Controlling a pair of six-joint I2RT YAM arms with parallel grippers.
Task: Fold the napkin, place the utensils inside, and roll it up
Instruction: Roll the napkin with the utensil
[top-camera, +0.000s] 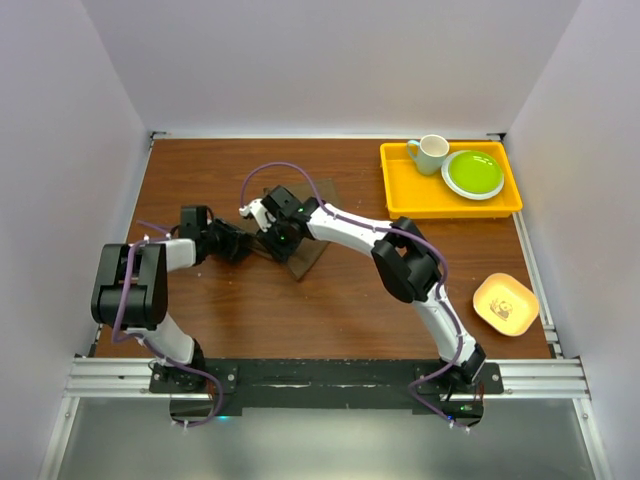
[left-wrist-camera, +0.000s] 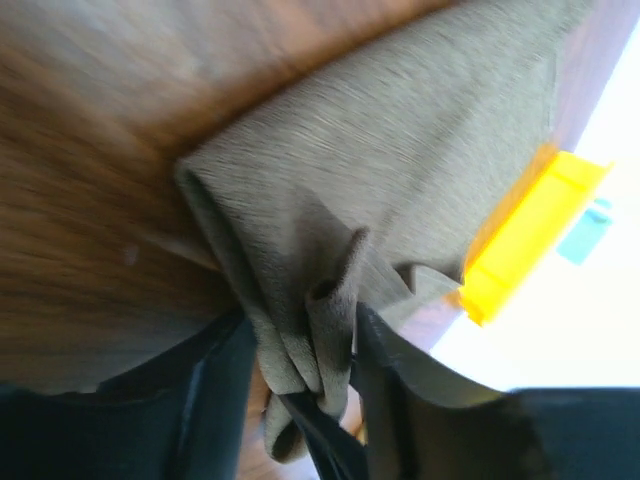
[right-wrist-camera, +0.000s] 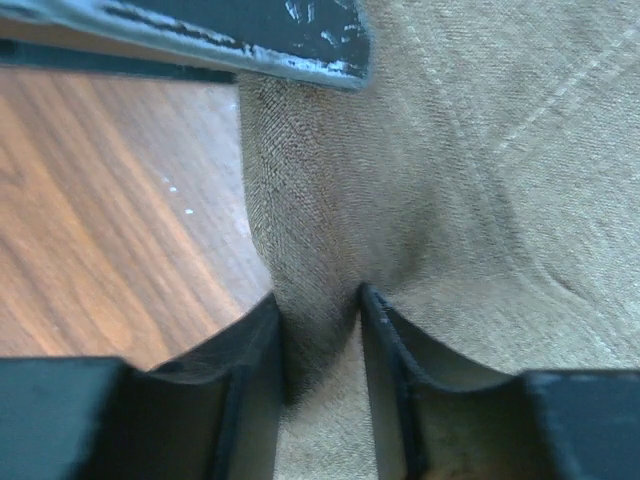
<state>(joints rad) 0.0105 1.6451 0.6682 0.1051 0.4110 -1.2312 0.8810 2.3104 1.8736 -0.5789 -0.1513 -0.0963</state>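
The dark brown napkin (top-camera: 306, 256) lies partly folded on the wooden table, mostly hidden under both grippers in the top view. My left gripper (top-camera: 238, 245) is closing on a bunched edge of the napkin (left-wrist-camera: 310, 340), its fingers (left-wrist-camera: 225, 385) pressing the folds. My right gripper (top-camera: 275, 232) is opening around a pinched ridge of the napkin (right-wrist-camera: 320, 330), close beside the left one. The knife is out of view in every frame.
A yellow tray (top-camera: 400, 195) at the back right holds a pale mug (top-camera: 430, 153) and a green plate (top-camera: 473, 173); the tray also shows in the left wrist view (left-wrist-camera: 525, 235). A small yellow dish (top-camera: 505, 303) sits at the right edge.
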